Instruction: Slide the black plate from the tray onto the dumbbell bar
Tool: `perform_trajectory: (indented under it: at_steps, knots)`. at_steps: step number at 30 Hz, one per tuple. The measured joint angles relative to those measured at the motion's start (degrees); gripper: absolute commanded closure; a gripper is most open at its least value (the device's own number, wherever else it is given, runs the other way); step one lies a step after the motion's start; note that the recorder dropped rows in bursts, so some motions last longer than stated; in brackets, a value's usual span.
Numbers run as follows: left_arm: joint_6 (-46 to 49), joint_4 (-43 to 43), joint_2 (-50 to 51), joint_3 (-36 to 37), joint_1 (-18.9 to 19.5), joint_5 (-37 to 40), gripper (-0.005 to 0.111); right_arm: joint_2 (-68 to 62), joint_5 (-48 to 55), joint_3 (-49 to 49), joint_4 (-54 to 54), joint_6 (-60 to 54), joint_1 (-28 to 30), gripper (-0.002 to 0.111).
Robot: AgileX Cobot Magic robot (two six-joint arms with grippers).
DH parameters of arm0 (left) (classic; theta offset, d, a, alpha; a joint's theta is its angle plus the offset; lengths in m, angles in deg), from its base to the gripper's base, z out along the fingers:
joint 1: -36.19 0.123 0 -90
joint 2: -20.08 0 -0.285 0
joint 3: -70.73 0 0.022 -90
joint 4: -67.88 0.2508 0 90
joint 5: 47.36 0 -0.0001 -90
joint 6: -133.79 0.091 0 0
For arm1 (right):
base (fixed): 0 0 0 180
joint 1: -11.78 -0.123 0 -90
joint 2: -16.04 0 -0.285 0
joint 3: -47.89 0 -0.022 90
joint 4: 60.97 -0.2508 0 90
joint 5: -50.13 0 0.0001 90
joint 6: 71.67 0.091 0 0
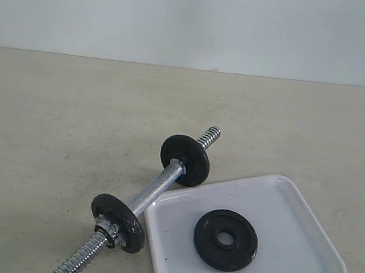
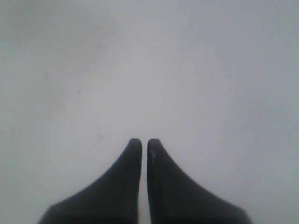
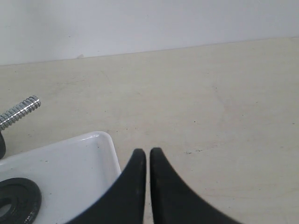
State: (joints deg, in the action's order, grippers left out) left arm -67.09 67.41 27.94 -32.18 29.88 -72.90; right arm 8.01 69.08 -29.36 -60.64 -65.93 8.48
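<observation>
Not begun: the flat round black iron plate (image 1: pixel 225 239) lies in the shallow white plastic tray (image 1: pixel 276 188), beside the chrome dumbbell bar (image 1: pixel 156 190). Left gripper (image 2: pixel 140 142) and right gripper (image 3: pixel 147 151) are pressed together, empty — next, one must spread and grasp it.

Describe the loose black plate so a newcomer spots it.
Find the white tray at the exterior view's lower right. The black plate lies flat in it. Unlike the far disc and near disc upright on the dumbbell bar, its centre hole is empty.
</observation>
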Motion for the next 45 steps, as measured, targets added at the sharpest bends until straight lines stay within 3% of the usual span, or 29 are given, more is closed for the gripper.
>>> perform_trajectory:
  at_steps: [9,15,26,31,38,39,40,43,45]
  knots:
    - [-1.09,6.33,-0.13,0.00,-0.10,-38.81,0.102,0.00,0.00,0.00,0.00,0.00,0.00,0.107]
    - [-1.51,7.10,-0.13,0.00,-0.10,-44.05,0.102,0.00,0.00,0.00,0.00,0.00,0.00,0.107]
    - [-1.51,15.85,-0.13,0.00,0.51,-44.26,0.102,0.00,0.00,0.00,0.00,0.00,0.00,0.107]
    - [-5.00,27.35,-0.13,-3.83,0.51,-43.30,0.102,0.00,0.00,0.00,0.00,0.00,0.00,0.107]
    - [-36.39,53.64,-0.26,-25.13,0.51,-14.31,0.102,0.00,0.00,0.00,0.00,0.00,0.00,0.107]
    - [-44.70,60.78,-0.26,-29.04,0.51,-10.24,0.102,0.00,0.00,0.00,0.00,0.00,0.00,0.107]
    - [-49.37,65.05,-0.26,-30.76,0.51,-8.80,0.102,0.00,0.00,0.00,0.00,0.00,0.00,0.107]
    - [-73.10,90.03,-0.30,-37.78,0.51,-9.00,0.102,0.00,0.00,0.00,0.00,0.00,0.00,0.107]
    - [-78.99,95.54,-0.30,-39.61,0.51,-9.58,0.102,0.00,0.00,0.00,-0.32,0.00,0.00,0.107]
